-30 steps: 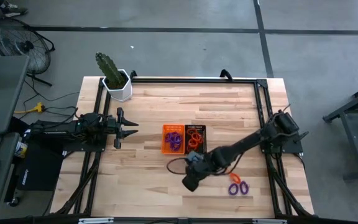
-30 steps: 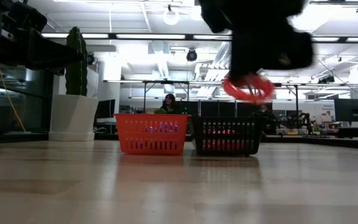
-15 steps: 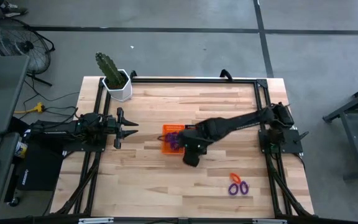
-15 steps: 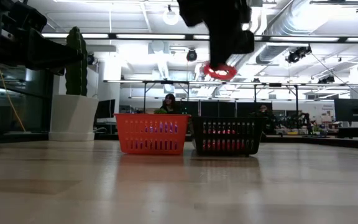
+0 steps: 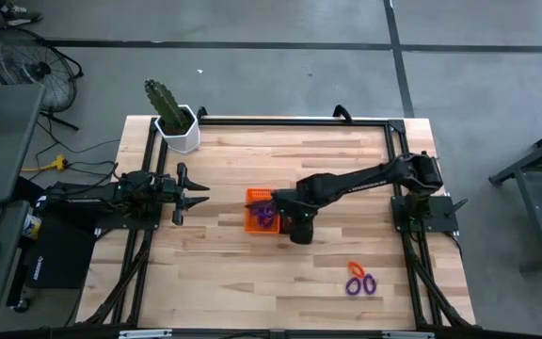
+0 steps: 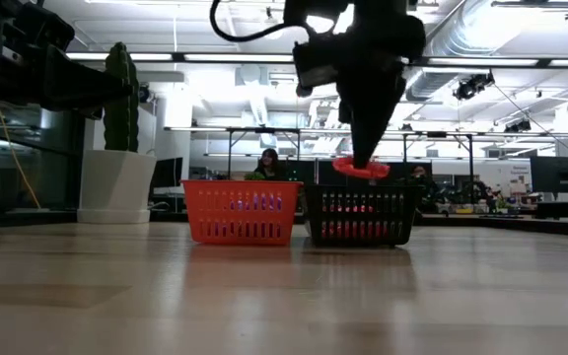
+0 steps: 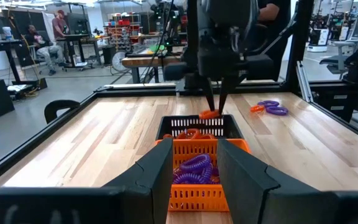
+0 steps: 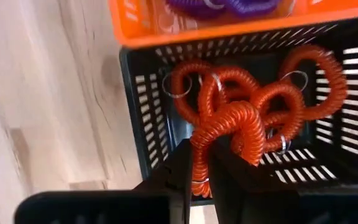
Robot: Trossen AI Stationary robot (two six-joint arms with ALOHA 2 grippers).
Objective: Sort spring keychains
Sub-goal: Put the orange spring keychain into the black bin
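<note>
My right gripper (image 6: 363, 158) points down over the black bin (image 6: 360, 219) and is shut on an orange spring keychain (image 8: 225, 127). Several orange keychains (image 8: 291, 93) lie in the black bin (image 8: 135, 118). The orange bin (image 5: 257, 215) beside it holds purple keychains (image 7: 194, 169). One orange keychain (image 5: 354, 269) and two purple ones (image 5: 361, 284) lie loose on the table, toward its near right. My left gripper (image 5: 196, 193) waits open and level at the table's left, pointing at the bins. My right gripper pinches a stretch of the orange keychain's coil (image 8: 201, 152) between its two fingers (image 8: 179, 171). It comes from above, pointing down. The loop hangs below the fingertips (image 6: 361, 169), clear of the black bin's rim and over the keychains inside.
A potted cactus (image 5: 172, 118) stands at the far left corner of the table. A dark frame (image 5: 294, 121) runs along the table's edges. Bare wood lies near the front edge and left of the bins. People and workbenches show in the room beyond.
My right gripper has carried the orange keychain from the near middle of the table toward the far edge. It now hangs over the black bin. The wrist has rolled and tipped steeper on the way. The keychain has stayed lifted clear.
</note>
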